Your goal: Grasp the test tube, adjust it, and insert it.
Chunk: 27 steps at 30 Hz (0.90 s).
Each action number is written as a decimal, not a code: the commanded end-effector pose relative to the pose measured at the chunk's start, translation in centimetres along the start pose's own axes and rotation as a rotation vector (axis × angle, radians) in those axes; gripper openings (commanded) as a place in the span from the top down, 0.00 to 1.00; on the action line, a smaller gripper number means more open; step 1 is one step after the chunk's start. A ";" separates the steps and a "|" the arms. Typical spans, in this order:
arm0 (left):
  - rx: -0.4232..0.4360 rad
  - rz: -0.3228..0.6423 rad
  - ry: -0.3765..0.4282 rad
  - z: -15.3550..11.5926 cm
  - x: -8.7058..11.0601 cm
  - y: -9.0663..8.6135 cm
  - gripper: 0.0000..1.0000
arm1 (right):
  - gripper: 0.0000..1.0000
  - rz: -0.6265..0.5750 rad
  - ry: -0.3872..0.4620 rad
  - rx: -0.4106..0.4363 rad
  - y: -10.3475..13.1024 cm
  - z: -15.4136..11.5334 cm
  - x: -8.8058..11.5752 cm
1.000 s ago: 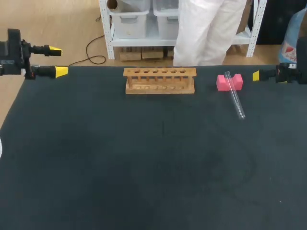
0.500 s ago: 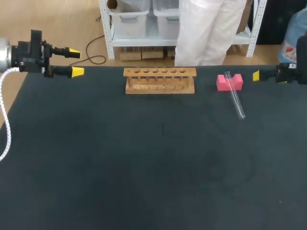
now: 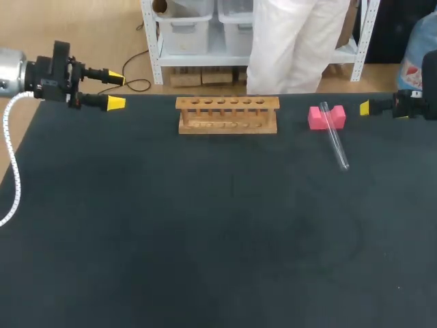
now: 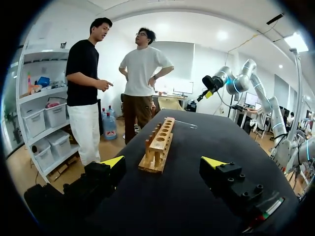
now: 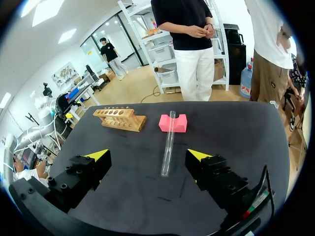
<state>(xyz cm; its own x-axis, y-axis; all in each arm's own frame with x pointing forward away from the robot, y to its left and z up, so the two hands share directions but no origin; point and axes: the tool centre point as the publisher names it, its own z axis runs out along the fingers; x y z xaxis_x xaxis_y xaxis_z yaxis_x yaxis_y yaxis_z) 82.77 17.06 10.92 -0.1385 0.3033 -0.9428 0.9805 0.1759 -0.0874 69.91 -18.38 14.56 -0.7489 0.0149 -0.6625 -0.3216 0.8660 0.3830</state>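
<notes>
Two grippers wide open, tube not yet grasped

Grasping looks to be the step in hand. The clear glass test tube [image 5: 168,142] lies ahead of the right gripper [image 5: 147,155], in line with the gap between its widely spread fingers, its far end propped on a pink notched block [image 5: 173,123]. Next, that gripper should advance and close near the free end, avoiding the block. The left gripper [image 4: 163,162], equally wide and empty, faces the six-hole wooden rack [image 4: 158,145] end-on.

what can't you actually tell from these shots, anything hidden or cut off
Right gripper: in the head view only one yellow tip shows; its body runs off the edge.
Clear glass test tube: which end is open, too small in every view.
Pink foam block: unseen in the left wrist view, probably behind the wooden rack.
</notes>
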 end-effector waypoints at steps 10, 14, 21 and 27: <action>-0.005 0.001 -0.001 0.0 0.0 -0.2 0.00 | 0.00 0.000 0.001 0.009 0.2 -0.1 0.0; -0.005 0.001 -0.001 0.0 0.0 -0.2 0.00 | 0.00 -0.099 0.140 0.154 -0.2 0.2 0.1; -0.005 0.001 -0.001 0.0 0.0 -0.2 0.00 | 0.00 -0.150 0.134 0.344 -0.8 1.3 -0.2; -0.005 0.001 -0.001 0.0 0.0 -0.2 0.00 | 0.00 -0.171 0.069 0.446 -0.9 2.7 -0.9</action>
<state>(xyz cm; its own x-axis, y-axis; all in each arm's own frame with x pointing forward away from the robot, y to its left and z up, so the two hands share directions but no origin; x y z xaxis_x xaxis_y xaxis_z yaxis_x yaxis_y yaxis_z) 82.78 17.01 10.92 -0.1388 0.3032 -0.9428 0.9803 0.1772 -0.0873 72.66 -18.71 13.94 -0.7709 -0.1740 -0.6127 -0.3662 0.9082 0.2029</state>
